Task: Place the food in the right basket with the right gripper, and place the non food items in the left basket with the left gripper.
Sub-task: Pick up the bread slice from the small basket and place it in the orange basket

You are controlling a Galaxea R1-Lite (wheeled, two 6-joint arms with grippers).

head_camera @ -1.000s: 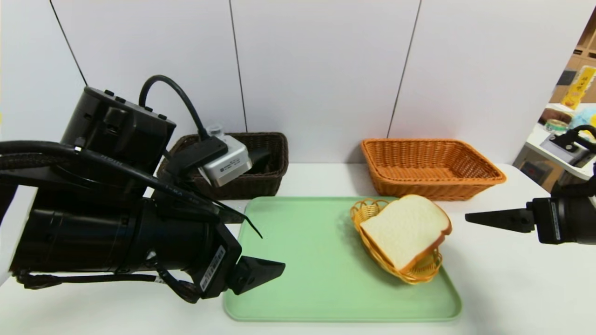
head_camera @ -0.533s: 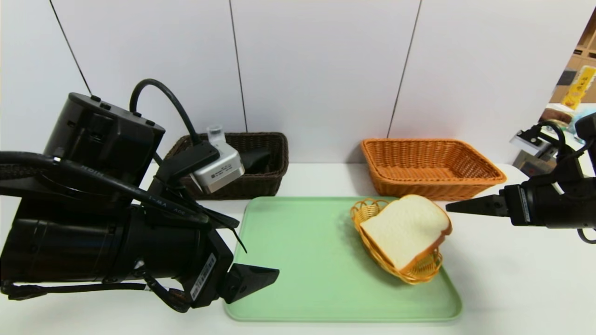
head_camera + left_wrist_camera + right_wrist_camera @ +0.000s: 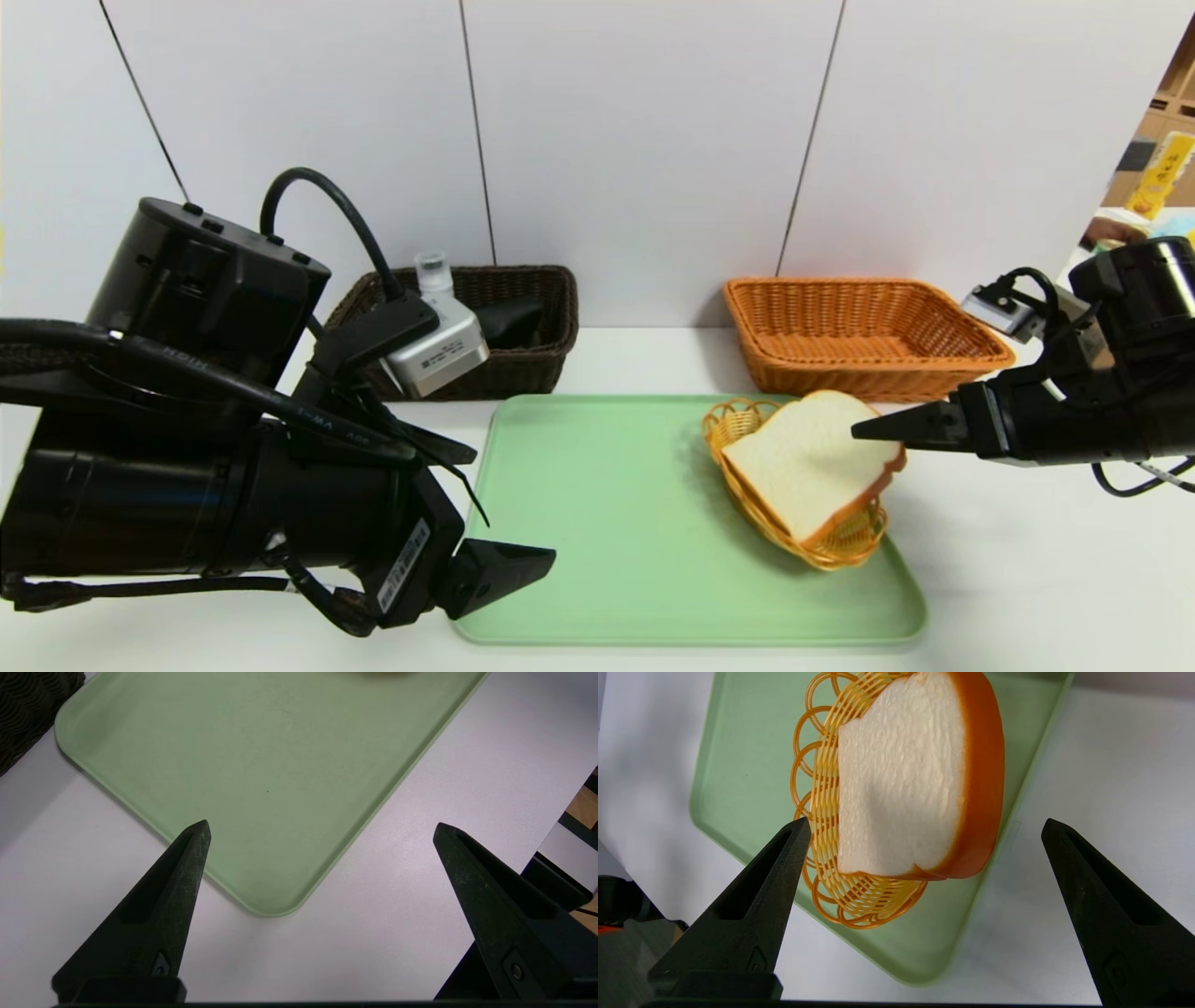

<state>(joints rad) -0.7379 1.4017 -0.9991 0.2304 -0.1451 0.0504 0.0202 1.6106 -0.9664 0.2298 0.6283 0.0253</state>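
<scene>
Right gripper [image 3: 920, 826] spread wide, empty, aimed at bread slice [image 3: 915, 779]. Slice straight ahead between the open fingers, leaning on small yellow wicker dish [image 3: 822, 812] on green tray [image 3: 607, 523], long axis roughly along the approach line. Nearer to right gripper than to left gripper [image 3: 320, 828], also spread, idle beside the tray corner.

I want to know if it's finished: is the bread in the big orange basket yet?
Not yet. The white bread slice still lies on the small yellow wicker dish; the orange-tan woven basket looks empty.
</scene>
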